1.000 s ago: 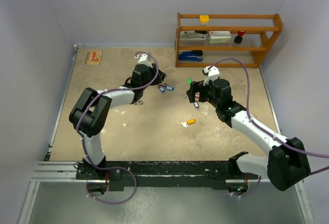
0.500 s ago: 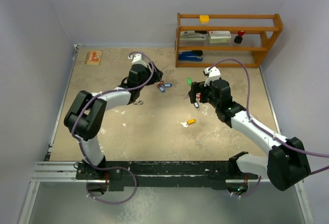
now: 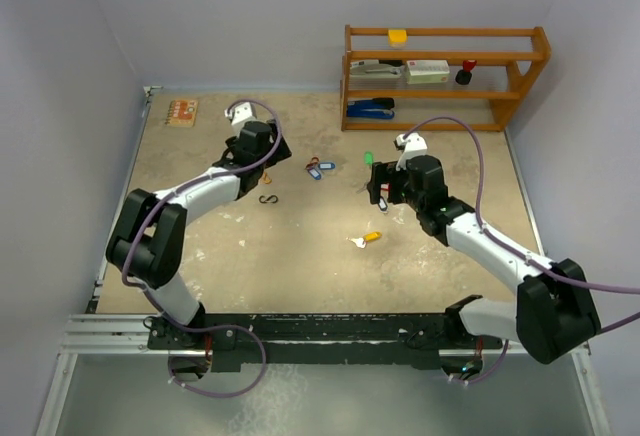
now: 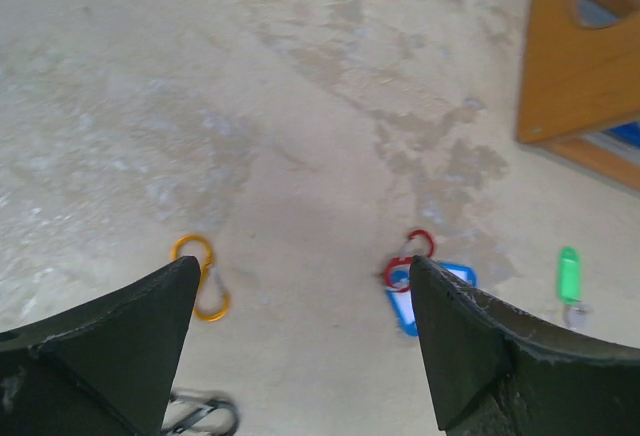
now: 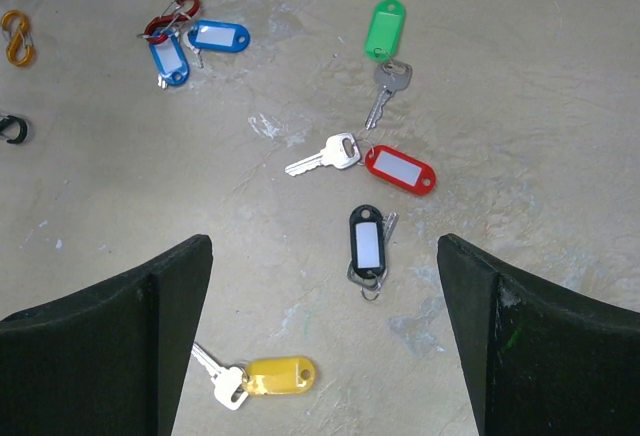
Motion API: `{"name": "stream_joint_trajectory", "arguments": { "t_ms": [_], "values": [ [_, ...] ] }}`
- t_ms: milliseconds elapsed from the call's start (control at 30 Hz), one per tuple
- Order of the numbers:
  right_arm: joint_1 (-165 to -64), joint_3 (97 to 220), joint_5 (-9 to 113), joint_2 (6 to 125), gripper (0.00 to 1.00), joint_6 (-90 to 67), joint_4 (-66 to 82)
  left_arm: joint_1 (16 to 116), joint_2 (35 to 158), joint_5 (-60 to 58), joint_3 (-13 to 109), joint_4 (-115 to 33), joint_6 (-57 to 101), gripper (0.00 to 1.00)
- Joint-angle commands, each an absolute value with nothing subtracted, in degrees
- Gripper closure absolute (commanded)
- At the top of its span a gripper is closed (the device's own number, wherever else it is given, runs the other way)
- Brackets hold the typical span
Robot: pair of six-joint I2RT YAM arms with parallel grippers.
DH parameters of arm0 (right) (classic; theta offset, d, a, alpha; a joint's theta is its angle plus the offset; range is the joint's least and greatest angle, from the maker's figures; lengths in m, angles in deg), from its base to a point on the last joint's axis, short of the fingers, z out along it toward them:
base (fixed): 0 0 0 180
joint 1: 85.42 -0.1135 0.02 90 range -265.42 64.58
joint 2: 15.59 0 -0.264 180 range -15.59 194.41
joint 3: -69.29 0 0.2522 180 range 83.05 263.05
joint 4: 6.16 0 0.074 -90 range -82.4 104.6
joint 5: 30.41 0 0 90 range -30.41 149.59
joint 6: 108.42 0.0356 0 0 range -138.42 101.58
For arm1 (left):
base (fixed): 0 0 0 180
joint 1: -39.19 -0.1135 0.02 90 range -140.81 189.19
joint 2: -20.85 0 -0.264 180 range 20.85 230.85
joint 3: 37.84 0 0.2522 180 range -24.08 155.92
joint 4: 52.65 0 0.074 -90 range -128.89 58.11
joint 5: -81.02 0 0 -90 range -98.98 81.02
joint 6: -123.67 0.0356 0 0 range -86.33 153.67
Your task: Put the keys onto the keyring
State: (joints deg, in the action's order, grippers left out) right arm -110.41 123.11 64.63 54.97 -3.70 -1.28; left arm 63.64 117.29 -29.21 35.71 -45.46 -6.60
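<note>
Six keys lay on the bench, none of them held. Four sat apart below the right jaws: one green-tagged key (image 5: 385,31) towards the far edge, one red-tagged key (image 5: 400,171) just nearer with its blade pointing left, one black-tagged key (image 5: 367,241) nearer again, and one yellow-tagged key (image 5: 275,374) closest to the near edge, around the middle of the bench. The green key's blade tip came close to the red key's head; whether they touched could not be told. The other two, the blue-tagged keys (image 5: 190,46), lay together left of the green one, with one red clip (image 5: 170,18) at their heads; whether they hung on it could not be told.

Three figure-8 clips showed in all: the red one, one orange clip (image 4: 203,291) and one black clip (image 3: 267,199), both left of the blue pair and lying loose on the bench.

The left jaws stood wide apart and empty above the bare bench, between the orange clip and the blue pair. The right jaws were also spread wide, holding nothing, hanging over the black-tagged and red-tagged keys.

One wooden shelf (image 3: 445,76) stood at the far right corner
</note>
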Motion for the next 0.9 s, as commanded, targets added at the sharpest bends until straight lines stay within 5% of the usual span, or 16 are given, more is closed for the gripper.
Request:
{"name": "stream_joint_trajectory", "arguments": {
  "t_ms": [0,467,867],
  "values": [
    [-110.12,125.33,65.04,54.89,0.04,-2.62,-1.5,62.8,118.89,-33.61,39.26,-38.36,-5.73,0.18],
    [-110.03,124.34,64.55,53.4,0.04,-3.11,-0.73,63.54,116.84,-28.57,35.03,-31.8,-3.66,0.2],
    [-110.03,124.06,62.78,53.23,0.04,-2.75,-1.09,63.54,110.08,-22.91,20.61,-48.25,-4.12,0.2]
  ]
}}
